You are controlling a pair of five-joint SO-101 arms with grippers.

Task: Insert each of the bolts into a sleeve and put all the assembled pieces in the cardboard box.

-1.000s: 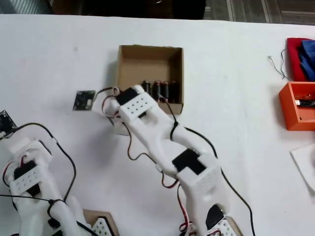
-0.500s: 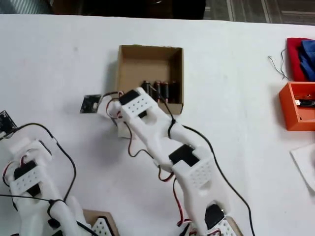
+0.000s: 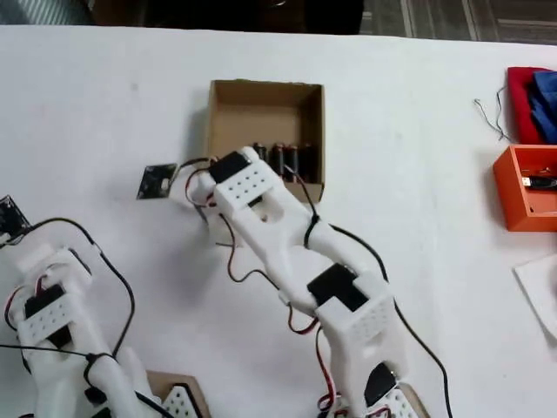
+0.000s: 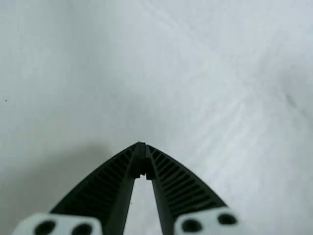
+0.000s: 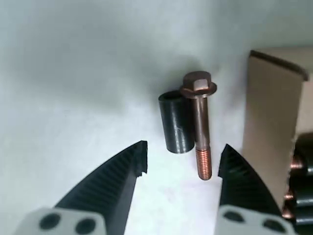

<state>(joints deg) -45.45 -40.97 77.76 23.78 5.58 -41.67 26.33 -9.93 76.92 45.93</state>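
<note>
White table (image 3: 418, 104): right gripper (image 5: 185, 151) has re-centred beside cardboard box (image 3: 265, 85), wide open and empty, straddling unassembled bolt (image 5: 199, 127) and sleeve (image 5: 175, 122). Pickup looks next. Left gripper (image 4: 141, 149) closed, empty.

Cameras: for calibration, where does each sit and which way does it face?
High view: fixed overhead, looking down on table, box, left arm, right arm.
Left wrist view: on left arm, facing table past shut left gripper.
Right wrist view: on right arm, facing bolt and sleeve past open right gripper.
Shared: high and right wrist show box.
</note>
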